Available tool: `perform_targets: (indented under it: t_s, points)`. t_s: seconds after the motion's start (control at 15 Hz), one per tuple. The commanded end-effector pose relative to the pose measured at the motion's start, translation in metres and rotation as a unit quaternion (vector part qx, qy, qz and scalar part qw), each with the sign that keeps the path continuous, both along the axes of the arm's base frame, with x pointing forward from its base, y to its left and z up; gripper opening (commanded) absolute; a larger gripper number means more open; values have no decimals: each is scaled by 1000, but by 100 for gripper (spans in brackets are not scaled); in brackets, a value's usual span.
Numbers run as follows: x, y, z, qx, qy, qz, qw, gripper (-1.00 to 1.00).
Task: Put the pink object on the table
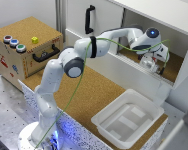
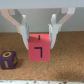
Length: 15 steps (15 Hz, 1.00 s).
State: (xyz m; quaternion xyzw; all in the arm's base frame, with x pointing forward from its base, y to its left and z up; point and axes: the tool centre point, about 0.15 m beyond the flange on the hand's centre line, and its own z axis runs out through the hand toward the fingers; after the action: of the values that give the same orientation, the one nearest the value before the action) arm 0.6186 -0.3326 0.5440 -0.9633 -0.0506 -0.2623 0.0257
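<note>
The pink cube (image 2: 40,51) shows one black mark on the face turned to the wrist camera: two strokes meeting at a right angle, like a reversed L or a 7. Above it, on the cube's top face, stands a short black stroke. The purple cube (image 2: 8,59) just beside the pink cube bears a yellow ring that reads as 0 or O. The box (image 1: 25,50) has small red and blue stickers on its front, too blurred to read.
</note>
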Motion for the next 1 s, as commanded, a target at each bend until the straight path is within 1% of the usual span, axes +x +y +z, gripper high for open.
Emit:
perform_targets:
  t_s: [0.0,0.07,0.13,0.33,0.53,0.73,0.93]
  points:
    - [-54,16,0,-10,-9,16,1000,-100]
    - [-61,18,1,-20,-9,14,1000,-100]
    - [-68,19,1,-25,-7,7,1000,-100]
    - [-96,35,9,-42,-13,-26,999,-100]
    - [-128,56,6,-44,14,-47,998,-100]
    - [-168,84,-3,-66,30,-58,996,-100]
    - [-198,110,-16,-74,44,-60,994,-100]
